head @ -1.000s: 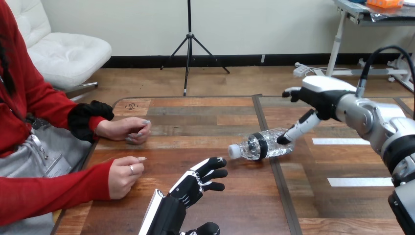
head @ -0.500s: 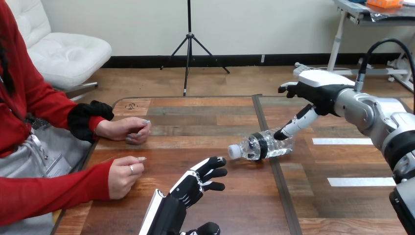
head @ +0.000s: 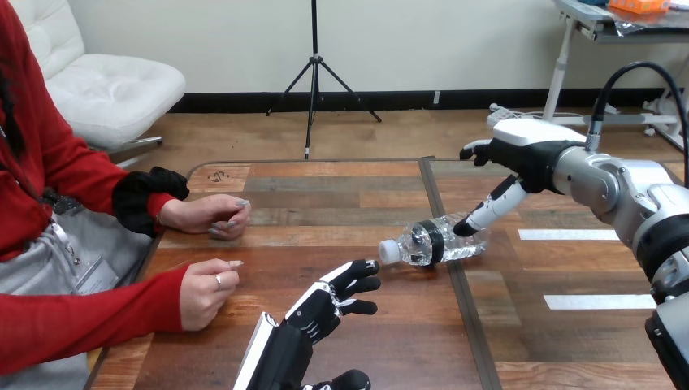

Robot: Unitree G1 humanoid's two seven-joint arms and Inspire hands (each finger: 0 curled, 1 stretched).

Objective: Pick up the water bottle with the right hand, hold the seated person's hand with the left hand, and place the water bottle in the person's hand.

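A clear water bottle [head: 435, 241] with a black band and a white cap lies on its side at the table's middle, cap pointing left. My right hand [head: 520, 154] hovers over the bottle's right end, fingers bent, the straight thumb's tip touching the bottle's top. My left hand [head: 325, 305] rests low at the table's front, fingers relaxed and spread, holding nothing. The person's nearer hand [head: 207, 288] lies loosely curled on the table left of my left hand, apart from it. Their farther hand [head: 207, 215] rests on the table behind.
White tape strips [head: 597, 301] mark the table's right part. A dark seam [head: 455, 276] runs front to back through the wooden table just right of the bottle's middle.
My right hand has drifted slightly left and up over the bottle, its thumb tip sliding along the top. My left hand has edged a little forward. The bottle has not moved.
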